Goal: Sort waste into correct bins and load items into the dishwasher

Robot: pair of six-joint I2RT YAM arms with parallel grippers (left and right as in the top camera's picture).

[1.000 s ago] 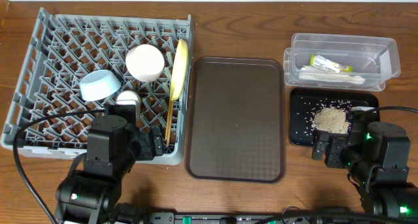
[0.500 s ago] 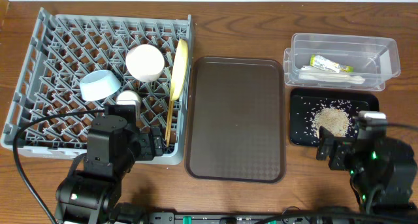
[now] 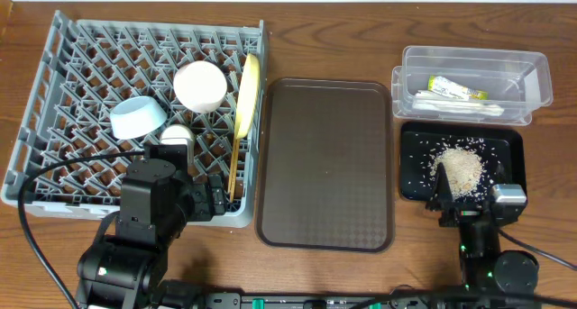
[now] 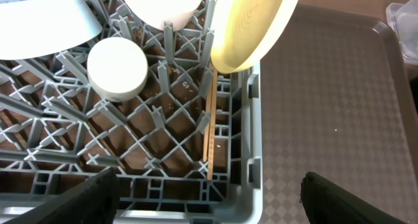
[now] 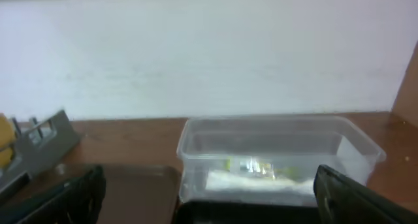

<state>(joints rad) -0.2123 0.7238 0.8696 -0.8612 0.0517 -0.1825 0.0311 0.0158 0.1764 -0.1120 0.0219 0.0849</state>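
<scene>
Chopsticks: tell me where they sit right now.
In the overhead view, the chopsticks lie in the dish rack along its right edge, by the upright yellow plate, left of the brown tray.

The yellow plate [image 3: 247, 93] stands in grey rack [image 3: 90, 48] (chopsticks [image 3: 234, 169] beside); rice [image 3: 458, 172] on black tray [image 3: 509, 147].

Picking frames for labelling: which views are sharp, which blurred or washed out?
Overhead: sharp, evenly lit, rice pile crisp. Left wrist: sharp on the chopsticks. Right wrist: soft and hazy, clear tub blurred, wall washed out.
</scene>
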